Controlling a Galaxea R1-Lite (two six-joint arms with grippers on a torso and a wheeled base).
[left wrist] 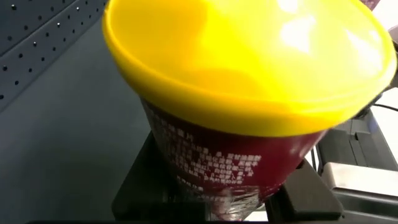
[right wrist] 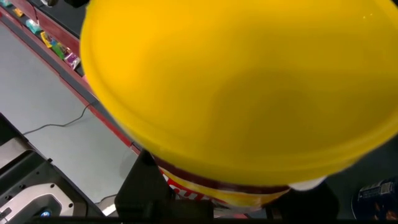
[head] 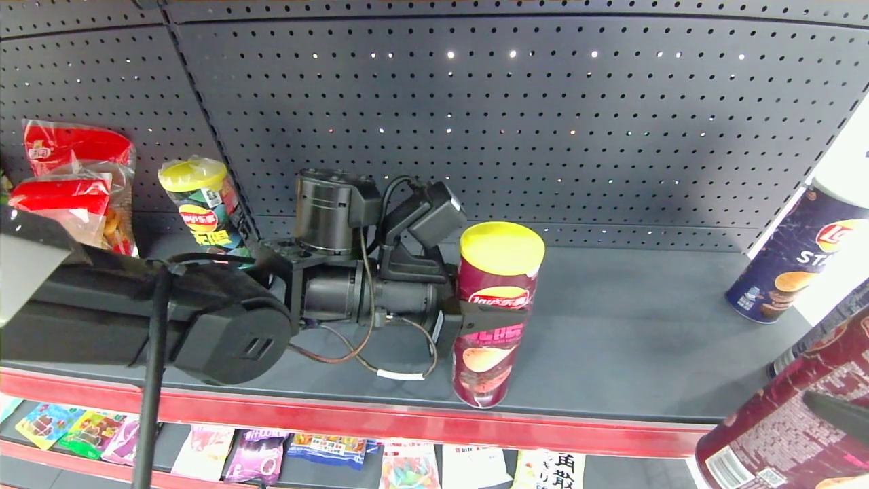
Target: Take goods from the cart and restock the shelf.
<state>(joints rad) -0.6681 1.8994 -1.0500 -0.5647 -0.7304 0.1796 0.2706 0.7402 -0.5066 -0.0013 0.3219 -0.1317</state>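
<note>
A maroon chip can with a yellow lid stands upright near the front edge of the grey shelf. My left gripper reaches in from the left and is shut on its middle. In the left wrist view the same can sits between the gripper's dark fingers. A second maroon can is held low at the right, in front of the shelf, with my right gripper shut on it. The right wrist view looks onto this can's yellow lid, with the right gripper below it.
A green can with a yellow lid and red snack bags stand at the shelf's back left. A blue chip can stands at the right end. A red rail edges the shelf, with packets on the shelf below.
</note>
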